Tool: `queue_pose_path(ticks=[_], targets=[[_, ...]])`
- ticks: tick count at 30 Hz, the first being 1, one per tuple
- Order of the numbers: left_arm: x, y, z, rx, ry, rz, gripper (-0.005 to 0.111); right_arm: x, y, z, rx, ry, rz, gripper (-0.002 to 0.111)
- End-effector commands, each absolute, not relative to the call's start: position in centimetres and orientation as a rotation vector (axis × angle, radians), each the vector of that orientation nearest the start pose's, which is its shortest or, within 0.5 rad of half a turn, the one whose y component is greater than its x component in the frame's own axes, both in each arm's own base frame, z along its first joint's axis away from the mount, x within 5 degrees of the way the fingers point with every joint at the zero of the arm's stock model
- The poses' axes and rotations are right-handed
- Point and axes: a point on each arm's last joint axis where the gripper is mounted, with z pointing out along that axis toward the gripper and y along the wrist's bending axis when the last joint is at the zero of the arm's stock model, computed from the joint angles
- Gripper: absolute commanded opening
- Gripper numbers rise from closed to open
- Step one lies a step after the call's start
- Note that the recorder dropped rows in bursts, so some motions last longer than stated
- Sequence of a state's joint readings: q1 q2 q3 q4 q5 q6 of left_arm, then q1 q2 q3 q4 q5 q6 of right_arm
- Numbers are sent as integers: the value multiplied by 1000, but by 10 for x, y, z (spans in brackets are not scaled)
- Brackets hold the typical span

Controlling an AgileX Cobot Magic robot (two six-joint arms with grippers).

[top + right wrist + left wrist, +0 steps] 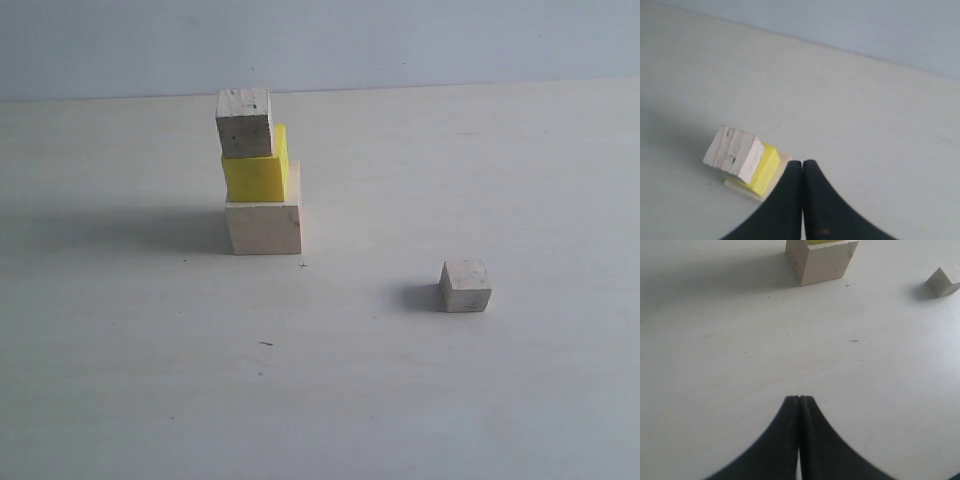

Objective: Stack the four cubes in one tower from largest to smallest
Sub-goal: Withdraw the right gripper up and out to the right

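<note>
Cube (244, 122) atop tower (260, 215) overhangs yellow cube (255, 180), loose cube (466, 286) well apart

- One large pale wood cube (264, 228).
- One medium yellow cube (254, 178).
- Two small greyish cubes: the stacked cube (244, 122) and the loose cube (466, 286).

No readable txt/labels; only tiny '+' mark (303, 265) on table (480, 400).

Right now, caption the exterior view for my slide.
Three-cube tower, pale wood cube under yellow cube under small greyish cube; fourth cube sits apart on the table.
</note>
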State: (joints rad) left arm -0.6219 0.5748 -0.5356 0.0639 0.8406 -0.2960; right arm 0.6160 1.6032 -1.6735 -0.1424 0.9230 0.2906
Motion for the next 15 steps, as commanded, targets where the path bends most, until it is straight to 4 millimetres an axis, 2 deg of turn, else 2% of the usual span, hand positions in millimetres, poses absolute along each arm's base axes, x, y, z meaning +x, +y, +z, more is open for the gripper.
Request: queue_pose_path(ticks=[1, 3, 7, 15], targets=[[83, -54, 279, 425, 2334, -368, 1, 257, 164, 410, -482, 2096, 227, 0], [84, -55, 280, 423, 2322, -374, 1, 239, 151, 403, -556, 2038, 190, 0], [85, -56, 281, 420, 2300, -386, 1, 215, 130, 387, -658, 1970, 79, 0], [84, -57, 281, 411, 2302, -410, 1, 178, 81, 400, -470, 1817, -76, 0]])
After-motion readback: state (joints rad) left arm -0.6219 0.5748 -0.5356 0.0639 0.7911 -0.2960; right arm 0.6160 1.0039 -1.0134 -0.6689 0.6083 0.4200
